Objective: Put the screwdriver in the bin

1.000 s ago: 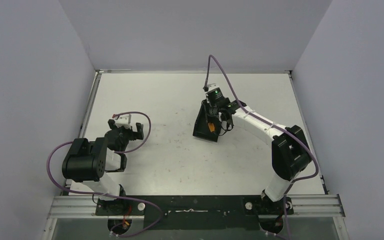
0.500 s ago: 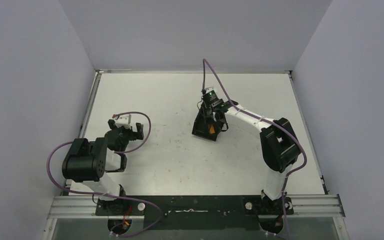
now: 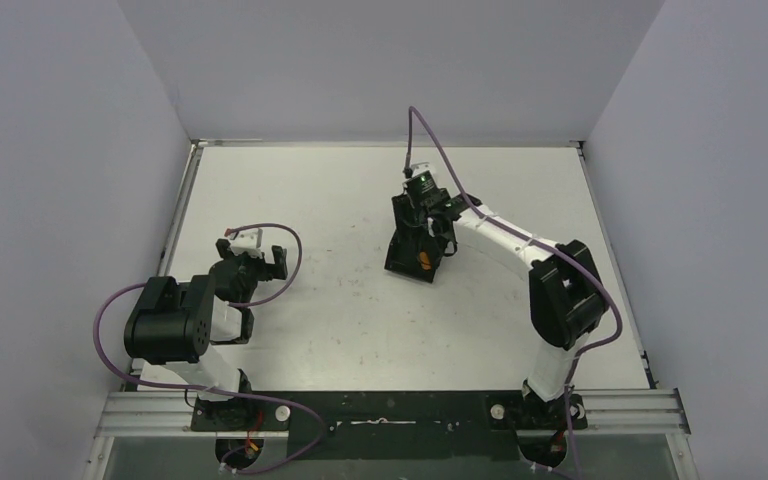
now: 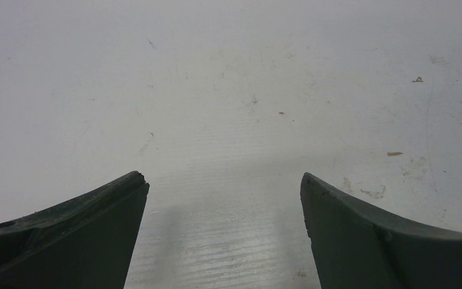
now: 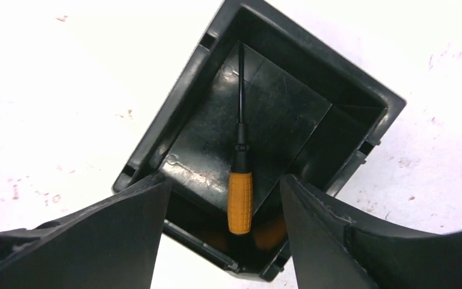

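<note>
The left gripper (image 4: 222,186) sits nearest the bases, above bare table (image 4: 228,72). Its 2 fingers stand wide apart and grasp nothing. Farther out, at mid-table, the right gripper (image 5: 225,179) hangs directly over the bin (image 5: 177,102), with its 2 fingers spread and clear of any object. The screwdriver (image 5: 240,201) lies flat on the bin floor between those fingers, touching neither, with its orange handle toward the gripper and its dark shaft pointing toward the far wall.
</note>
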Motion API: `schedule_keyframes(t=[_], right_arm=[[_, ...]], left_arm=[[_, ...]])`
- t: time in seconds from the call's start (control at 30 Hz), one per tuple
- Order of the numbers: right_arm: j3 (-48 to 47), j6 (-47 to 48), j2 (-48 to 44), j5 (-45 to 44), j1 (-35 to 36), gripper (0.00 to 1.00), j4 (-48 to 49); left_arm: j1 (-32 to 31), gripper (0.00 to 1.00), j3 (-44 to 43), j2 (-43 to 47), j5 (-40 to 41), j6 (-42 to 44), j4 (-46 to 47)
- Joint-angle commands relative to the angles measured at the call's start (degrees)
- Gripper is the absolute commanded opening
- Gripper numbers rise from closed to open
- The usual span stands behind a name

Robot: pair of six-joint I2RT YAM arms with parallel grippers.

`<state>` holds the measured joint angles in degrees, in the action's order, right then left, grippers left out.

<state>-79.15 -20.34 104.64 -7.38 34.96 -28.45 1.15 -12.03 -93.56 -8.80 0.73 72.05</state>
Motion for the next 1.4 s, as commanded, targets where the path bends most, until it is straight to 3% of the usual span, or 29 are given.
schedule_keyframes(t=[0.0, 0.1, 0.13, 0.7, 0.9, 1.1, 1.37], right_arm=[[-3.7, 1.4, -8.2, -1.2, 0.7, 0.75, 0.4], [-1.9, 2.4, -13.5, -2.3, 0.3, 0.99, 1.4], [-0.2, 2.9, -15.6, -2.6, -0.1, 1.00, 2.4], [47.1, 2.6, -53.7, -11.3, -27.6, 1.00, 27.4], [66.0, 4.9, -64.2, -17.4, -30.3, 1.00, 44.0], [74.0, 3.1, -71.3, -20.1, -30.4, 1.00, 49.7], [74.4, 3.3, -72.7, -19.6, -30.3, 1.00, 49.3]], left_arm=[[-0.2, 0.97, -0.7, 0.8, 0.1, 0.3, 1.8], [-0.2, 0.97, -0.7, 0.8, 0.1, 0.3, 1.8], [-0.2, 0.97, -0.7, 0.8, 0.1, 0.3, 1.7], [-0.2, 0.97, -0.7, 0.8, 0.0, 0.3, 1.8], [-0.2, 0.97, -0.7, 0.8, 0.1, 0.3, 1.8], [-0.2, 0.97, -0.7, 0.9, 0.0, 0.3, 1.8], [0.1, 0.97, -0.5, 0.8, -0.2, 0.1, 2.2]])
